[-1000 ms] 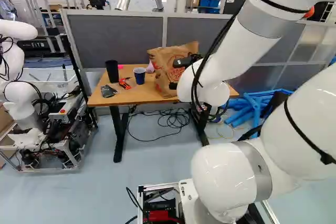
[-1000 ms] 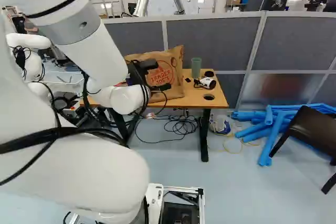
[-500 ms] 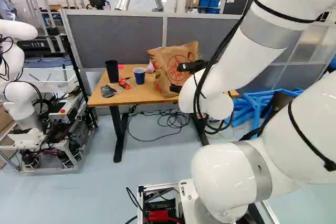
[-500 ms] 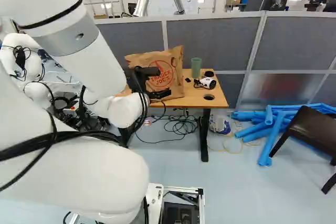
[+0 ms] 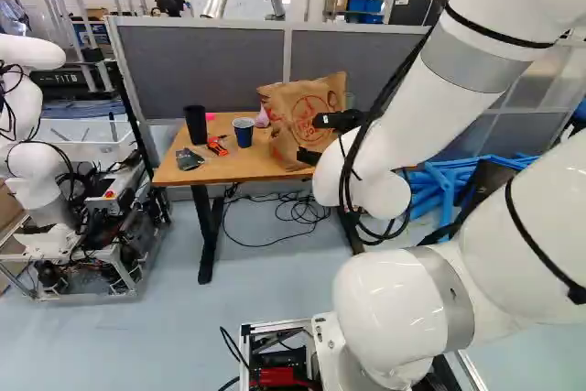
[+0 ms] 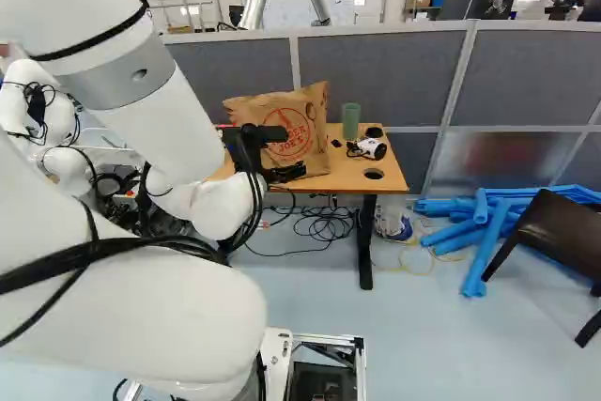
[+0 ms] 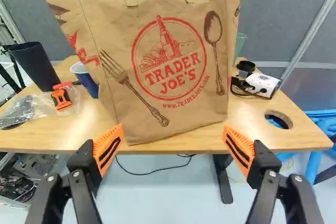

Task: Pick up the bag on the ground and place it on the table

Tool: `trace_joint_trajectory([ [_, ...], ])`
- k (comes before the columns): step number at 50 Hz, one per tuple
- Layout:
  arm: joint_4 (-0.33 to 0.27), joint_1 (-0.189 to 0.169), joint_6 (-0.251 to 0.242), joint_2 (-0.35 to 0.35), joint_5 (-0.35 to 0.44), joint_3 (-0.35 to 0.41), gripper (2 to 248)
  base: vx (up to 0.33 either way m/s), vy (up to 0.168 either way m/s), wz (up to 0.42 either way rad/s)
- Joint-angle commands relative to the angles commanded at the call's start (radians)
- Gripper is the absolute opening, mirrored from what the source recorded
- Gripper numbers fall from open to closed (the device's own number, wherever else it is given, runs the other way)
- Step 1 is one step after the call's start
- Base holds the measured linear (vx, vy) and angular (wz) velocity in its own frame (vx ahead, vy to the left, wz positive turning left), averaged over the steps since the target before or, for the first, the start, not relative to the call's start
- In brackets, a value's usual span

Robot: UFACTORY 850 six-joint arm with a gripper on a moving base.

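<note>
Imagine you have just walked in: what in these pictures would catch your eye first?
The large brown bag with red print, standing on the wooden table, comes first. Next is the white arm, looming at the right of the left base view, its tool open. Then come the bright blue tubes on the floor at the right of the right base view.

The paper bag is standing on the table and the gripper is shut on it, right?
Not shut: the wrist view shows the gripper open, its fingers wide apart and not gripping the paper bag. The bag does stand on the table.
</note>
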Motion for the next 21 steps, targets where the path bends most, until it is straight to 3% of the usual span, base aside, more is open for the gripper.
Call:
trace_joint_trajectory([
  [21, 0.000, 0.000, 0.000, 0.000, 0.000, 0.000, 247, 0.000, 0.000, 0.000],
])
